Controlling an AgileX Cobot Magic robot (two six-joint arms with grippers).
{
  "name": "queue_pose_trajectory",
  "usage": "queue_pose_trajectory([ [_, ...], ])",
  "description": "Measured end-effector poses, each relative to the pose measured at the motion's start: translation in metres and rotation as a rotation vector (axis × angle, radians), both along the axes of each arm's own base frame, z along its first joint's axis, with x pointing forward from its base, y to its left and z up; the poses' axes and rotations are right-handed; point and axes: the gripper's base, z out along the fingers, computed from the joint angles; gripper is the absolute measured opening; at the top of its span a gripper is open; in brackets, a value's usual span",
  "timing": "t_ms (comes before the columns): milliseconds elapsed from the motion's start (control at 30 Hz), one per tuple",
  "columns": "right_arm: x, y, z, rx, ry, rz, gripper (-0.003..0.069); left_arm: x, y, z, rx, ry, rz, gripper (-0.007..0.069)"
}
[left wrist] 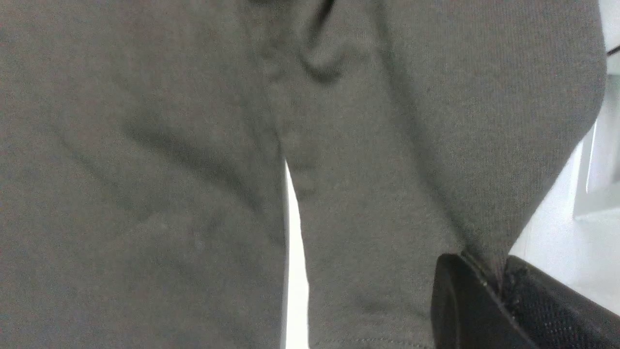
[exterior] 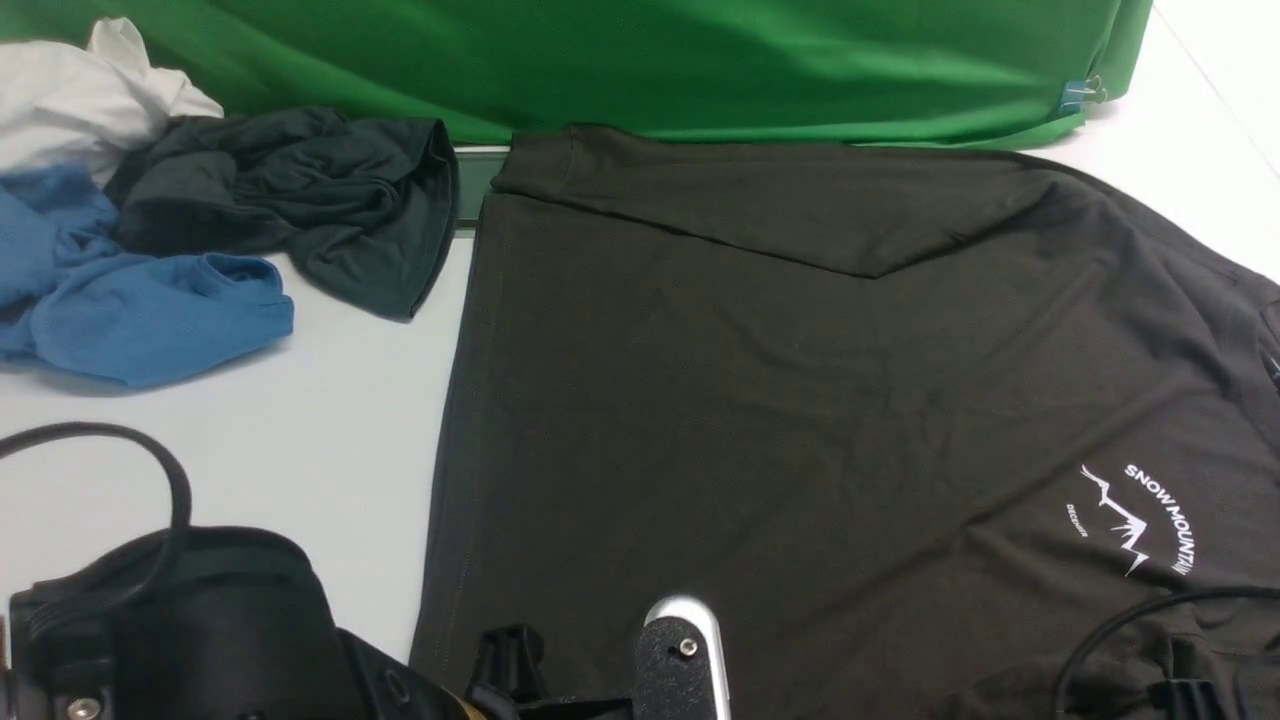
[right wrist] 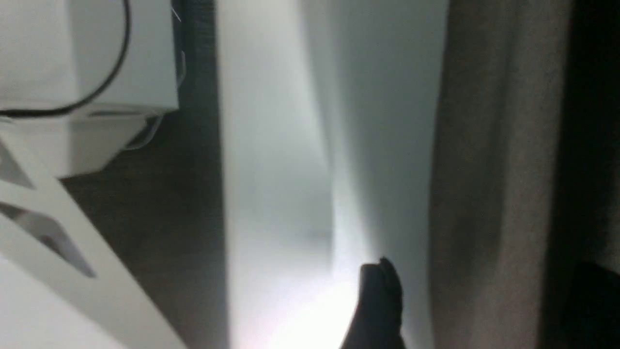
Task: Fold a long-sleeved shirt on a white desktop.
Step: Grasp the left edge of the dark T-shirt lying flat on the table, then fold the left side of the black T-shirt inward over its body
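Observation:
The brownish-black long-sleeved shirt (exterior: 780, 380) lies spread over the white desktop (exterior: 340, 430), its white "SNOW MOUNTAIN" print (exterior: 1140, 520) near the right side. A sleeve is folded across its far edge. The left arm (exterior: 180, 630) sits at the near left edge of the shirt. In the left wrist view my left gripper (left wrist: 494, 274) is shut on a pinched fold of the shirt (left wrist: 193, 169). In the right wrist view my right gripper (right wrist: 487, 271) stands wide open, with a strip of the shirt (right wrist: 489, 169) between its two dark fingers (right wrist: 380, 295).
A blue garment (exterior: 130, 300), a smaller blackish-teal garment (exterior: 300, 200) and a white cloth (exterior: 80, 90) are piled at the far left. A green cloth backdrop (exterior: 700, 60) runs along the back. A black cable (exterior: 170, 470) loops over the left arm.

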Motion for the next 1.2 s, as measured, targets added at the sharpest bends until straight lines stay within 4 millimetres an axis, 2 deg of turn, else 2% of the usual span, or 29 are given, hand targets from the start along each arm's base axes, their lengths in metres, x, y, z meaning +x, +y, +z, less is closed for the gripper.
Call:
queue_pose_trajectory([
  [33, 0.000, 0.000, 0.000, 0.000, -0.002, -0.001, 0.0494, 0.000, 0.000, 0.000, 0.001, 0.001, 0.000, 0.0042],
  [200, 0.003, 0.002, -0.012, -0.073, 0.038, 0.003, 0.0391, -0.001, 0.001, 0.000, 0.011, 0.007, -0.002, 0.0042],
  [233, 0.004, 0.003, -0.013, -0.079, 0.040, 0.004, 0.0355, -0.001, 0.001, 0.000, 0.014, 0.008, -0.002, 0.0042],
  [267, 0.004, 0.003, -0.013, -0.083, 0.042, 0.006, 0.0279, -0.001, 0.002, -0.001, 0.021, 0.012, -0.004, 0.0042],
  [300, 0.004, 0.003, -0.013, -0.083, 0.041, 0.006, 0.0269, -0.001, 0.002, -0.001, 0.022, 0.013, -0.005, 0.0042],
  [433, 0.004, 0.002, -0.013, -0.094, 0.042, 0.006, 0.0082, -0.002, 0.003, -0.001, 0.030, 0.017, -0.006, 0.0042],
  [467, 0.005, 0.002, -0.012, -0.100, 0.043, 0.000, 0.0055, -0.002, 0.003, 0.000, 0.028, 0.016, -0.006, 0.0042],
  [567, 0.008, 0.004, -0.001, -0.106, 0.034, -0.065, 0.0041, -0.003, 0.005, 0.004, 0.018, 0.021, 0.020, 0.0042],
  [633, 0.013, 0.007, 0.015, -0.094, 0.003, -0.128, 0.0039, -0.002, 0.005, 0.013, -0.008, 0.017, 0.052, 0.0042],
  [800, 0.024, 0.011, 0.039, -0.067, -0.084, -0.225, 0.0039, 0.013, 0.006, 0.038, -0.089, -0.024, 0.124, 0.0042],
  [933, 0.037, 0.011, 0.049, -0.036, -0.160, -0.273, 0.0039, 0.041, 0.013, 0.052, -0.126, -0.059, 0.235, 0.0042],
  [1133, 0.064, 0.001, 0.058, 0.076, -0.227, -0.383, 0.0039, 0.079, 0.020, 0.057, -0.164, -0.059, 0.350, 0.0042],
  [1167, 0.076, -0.002, 0.060, 0.109, -0.250, -0.410, 0.0039, 0.093, 0.022, 0.057, -0.181, -0.046, 0.388, 0.0042],
  [1200, 0.079, -0.003, 0.060, 0.114, -0.254, -0.417, 0.0039, 0.097, 0.022, 0.057, -0.185, -0.045, 0.394, 0.0042],
])
